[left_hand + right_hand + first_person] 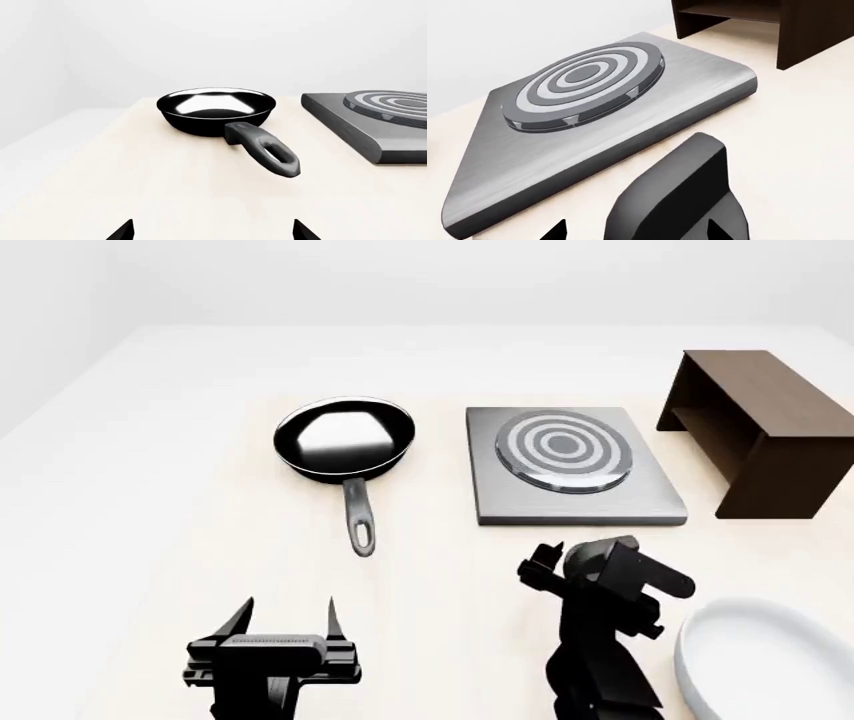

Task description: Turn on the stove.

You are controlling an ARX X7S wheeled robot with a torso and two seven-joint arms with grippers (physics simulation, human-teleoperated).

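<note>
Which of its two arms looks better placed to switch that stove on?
The right. Its end effector sits just before the stove, while the left end effector is open farther off, nearer the frying pan.

Matte black throughout, both arms. Left pincer: two slim, pointed, blade-like fingers on a wide flat crossbar with a pale grey strip along its face. Right pincer: chunky, angular, block-shaped housings, short stubby tips, no visible cables or markings.
</note>
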